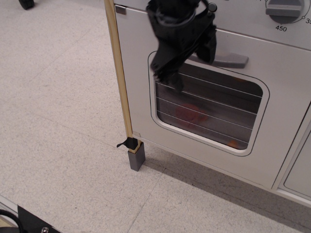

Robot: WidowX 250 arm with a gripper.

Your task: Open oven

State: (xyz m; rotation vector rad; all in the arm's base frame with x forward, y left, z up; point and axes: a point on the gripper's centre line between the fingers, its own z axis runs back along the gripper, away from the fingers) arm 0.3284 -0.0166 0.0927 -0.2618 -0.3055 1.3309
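White and smooth, the oven [272,121] fills the right and far part of the view, its door shut flush. The door carries a grey bar handle [224,58] of matte plastic, slightly bowed, and below it a rounded window [214,114] of dark glass crossed by thin pale horizontal lines; something reddish shows dimly behind the glass. Above the door runs a pale grey panel with a ribbed grey dial [285,9] and a small dark button [212,7]. Black and angular, the gripper [190,60] hangs in front of the door's upper left, covering the left end of the handle; its jaws stand wide apart, one finger over the window's top left corner, the other beside the handle, holding nothing. A light wooden post [119,73] edges the oven's left side and ends in a grey block foot [136,158] with a scrap of black tape. Speckled off-white floor [58,126] lies to the left and near.
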